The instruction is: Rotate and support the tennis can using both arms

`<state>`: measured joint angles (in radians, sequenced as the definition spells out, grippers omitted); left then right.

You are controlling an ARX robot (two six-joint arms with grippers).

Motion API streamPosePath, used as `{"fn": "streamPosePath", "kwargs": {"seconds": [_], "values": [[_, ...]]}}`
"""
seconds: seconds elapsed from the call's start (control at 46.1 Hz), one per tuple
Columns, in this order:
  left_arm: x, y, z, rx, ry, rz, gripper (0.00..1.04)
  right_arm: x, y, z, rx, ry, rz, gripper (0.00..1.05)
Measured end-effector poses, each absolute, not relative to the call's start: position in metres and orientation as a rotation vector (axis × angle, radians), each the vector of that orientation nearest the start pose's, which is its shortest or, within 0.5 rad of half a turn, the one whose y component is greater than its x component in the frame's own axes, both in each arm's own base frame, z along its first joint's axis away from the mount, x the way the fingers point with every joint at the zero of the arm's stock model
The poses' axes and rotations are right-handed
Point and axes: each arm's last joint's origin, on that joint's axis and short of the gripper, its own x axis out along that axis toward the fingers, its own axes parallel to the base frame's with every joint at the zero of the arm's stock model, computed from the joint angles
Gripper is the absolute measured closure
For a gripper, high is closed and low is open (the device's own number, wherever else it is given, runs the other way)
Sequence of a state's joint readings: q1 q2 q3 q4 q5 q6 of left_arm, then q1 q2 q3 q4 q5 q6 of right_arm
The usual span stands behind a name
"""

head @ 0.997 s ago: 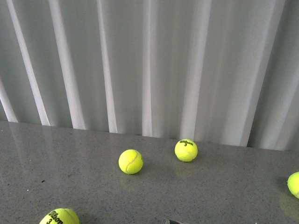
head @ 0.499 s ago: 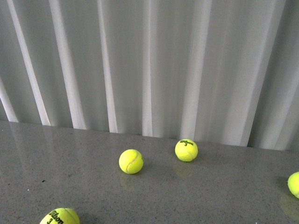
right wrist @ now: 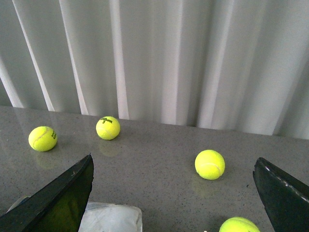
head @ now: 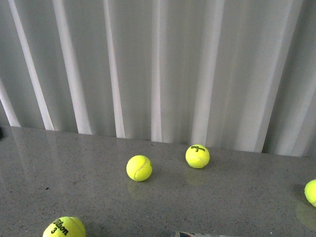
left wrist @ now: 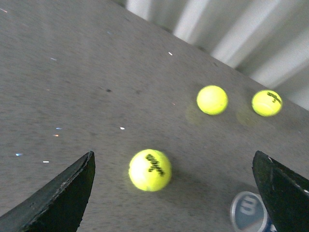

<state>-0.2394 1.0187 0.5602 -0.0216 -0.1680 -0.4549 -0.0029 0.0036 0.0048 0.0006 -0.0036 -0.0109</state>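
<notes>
Left wrist view first: the left fingers are spread wide and hold nothing. A loose ball lies on the grey surface between them. Just inside one finger is the round lid end of the tennis can, lying down. The right fingers are spread and empty too, with a pale rounded shape by one finger that I take for the can's body.

From the front camera the can is only a sliver at 6 o'clock. That loose ball is at 7 o'clock, two balls are near the middle, and another ball is at 4 o'clock, all before the white curtain.

To do this well, I'd bring each arm in from opposite sides of the can. One should settle before the other turns it, because a smooth cylinder will roll off. Keep the left fingers from nudging that loose ball into the can.
</notes>
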Motion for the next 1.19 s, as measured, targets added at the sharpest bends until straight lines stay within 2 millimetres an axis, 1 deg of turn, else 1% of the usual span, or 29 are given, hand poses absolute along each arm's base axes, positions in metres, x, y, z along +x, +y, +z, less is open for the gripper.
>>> {"fn": "streamPosePath", "kwargs": {"seconds": [0.043, 0.087, 0.108, 0.152, 0.173, 0.195, 0.239, 0.325, 0.39, 0.477, 0.542, 0.607, 0.694, 0.889, 1.019, 1.193], "values": [[0.223, -0.060, 0.224, -0.369, 0.537, -0.014, 0.07, 0.098, 0.000, 0.165, -0.011, -0.002, 0.000, 0.07], [0.235, -0.076, 0.213, -0.387, 0.612, -0.073, 0.07, 0.098, 0.000, 0.165, -0.011, -0.002, -0.001, 0.07], [0.237, -0.080, 0.210, -0.387, 0.631, -0.089, 0.07, 0.098, 0.000, 0.165, -0.011, -0.002, -0.001, 0.07], [0.244, -0.096, 0.195, -0.385, 0.698, -0.139, 0.07, 0.098, 0.000, 0.165, -0.010, -0.002, 0.000, 0.07], [0.245, -0.100, 0.192, -0.387, 0.712, -0.147, 0.07, 0.098, 0.000, 0.165, -0.011, -0.002, 0.000, 0.07], [0.247, -0.108, 0.184, -0.387, 0.741, -0.170, 0.07, 0.098, 0.000, 0.165, -0.011, -0.002, 0.000, 0.07], [0.248, -0.122, 0.170, -0.395, 0.794, -0.218, 0.07, 0.098, 0.000, 0.165, -0.011, -0.002, 0.000, 0.07], [0.248, -0.141, 0.152, -0.397, 0.842, -0.264, 0.07, 0.098, 0.000, 0.165, -0.010, -0.002, 0.000, 0.07], [0.244, -0.164, 0.134, -0.407, 0.892, -0.350, 0.07, 0.098, 0.000, 0.165, -0.011, -0.002, -0.001, 0.07], [0.239, -0.186, 0.115, -0.421, 0.937, -0.425, 0.07, 0.098, 0.000, 0.165, -0.011, -0.002, 0.000, 0.07], [0.239, -0.193, 0.104, -0.430, 0.957, -0.433, 0.07, 0.098, 0.000, 0.165, -0.011, -0.002, 0.000, 0.07], [0.245, -0.199, 0.098, -0.430, 0.950, -0.425, 0.07, 0.098, 0.000, 0.165, -0.011, -0.002, 0.000, 0.07], [0.252, -0.202, 0.097, -0.418, 0.926, -0.405, 0.07, 0.098, 0.000, 0.165, -0.011, -0.002, -0.001, 0.07], [0.269, -0.202, 0.098, -0.407, 0.878, -0.378, 0.07, 0.098, 0.000, 0.165, -0.011, -0.002, -0.001, 0.07], [0.272, -0.203, 0.098, -0.428, 0.880, -0.390, 0.07, 0.098, 0.000, 0.165, -0.011, -0.002, -0.001, 0.07], [0.267, -0.224, 0.091, -0.461, 0.899, -0.444, 0.07, 0.098, 0.000, 0.165, -0.011, -0.002, -0.001, 0.07]]}}
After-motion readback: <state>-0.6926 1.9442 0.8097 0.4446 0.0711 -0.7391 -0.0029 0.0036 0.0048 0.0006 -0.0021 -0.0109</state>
